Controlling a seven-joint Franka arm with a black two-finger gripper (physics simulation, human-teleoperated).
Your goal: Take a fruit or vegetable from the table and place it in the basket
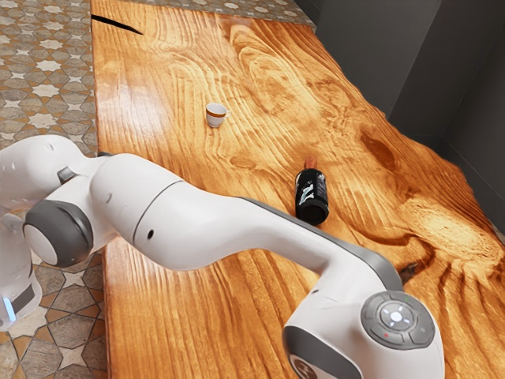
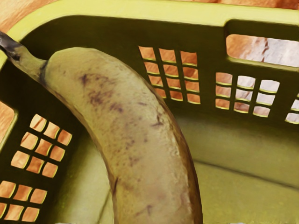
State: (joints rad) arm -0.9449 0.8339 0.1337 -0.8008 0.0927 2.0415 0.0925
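Observation:
A brown-spotted yellow banana (image 2: 135,140) looms large in the wrist view, running up from the lower edge directly under my hand. Its dark stem reaches across a corner of the yellow-green basket (image 2: 163,11), while its body lies over the basket's inside, with the floor visible on both sides. Whether the banana touches the basket cannot be told. My arm's wrist end is at the exterior view's lower right, bent downward. How the hand meets the banana is hidden.
On the wooden table (image 1: 181,316), a dark bottle (image 1: 312,197) lies just beyond the forearm. A small white cup (image 1: 215,115) with a gold-brown band is farther back. A small dark tip (image 1: 408,272) pokes out beside the arm's wrist.

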